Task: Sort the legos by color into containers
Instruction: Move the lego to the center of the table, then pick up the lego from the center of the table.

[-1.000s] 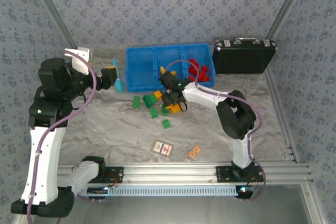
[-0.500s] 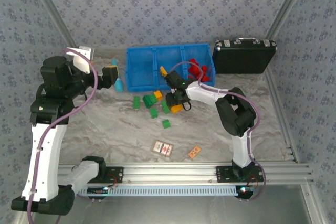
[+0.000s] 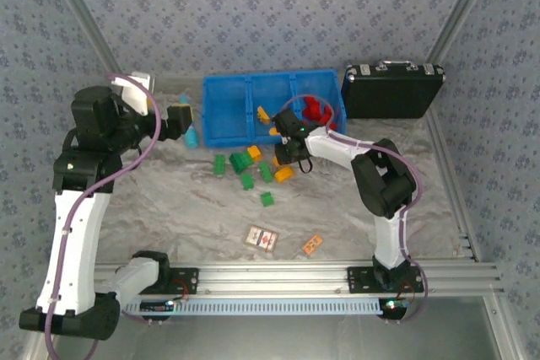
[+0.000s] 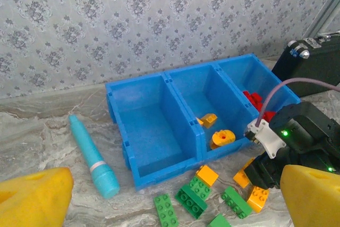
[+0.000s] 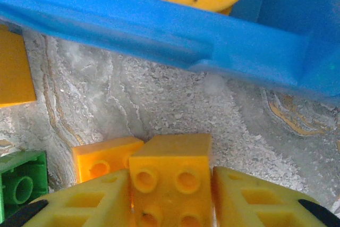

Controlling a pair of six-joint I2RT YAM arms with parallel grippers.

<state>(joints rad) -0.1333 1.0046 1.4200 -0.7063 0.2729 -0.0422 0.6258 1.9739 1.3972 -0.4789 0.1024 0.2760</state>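
Clamping orange-yellow brick (image 5: 170, 169), right end effector (image 3: 285, 156) beside blue tray (image 3: 226, 136), left end effector (image 3: 180, 119) spread apart

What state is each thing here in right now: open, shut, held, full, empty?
left hand, open, empty
right hand, shut on orange brick
blue tray, left compartment empty, middle holds orange pieces, right holds red bricks
black briefcase, shut
teal tube, lying flat
green bricks, loose outside the tray
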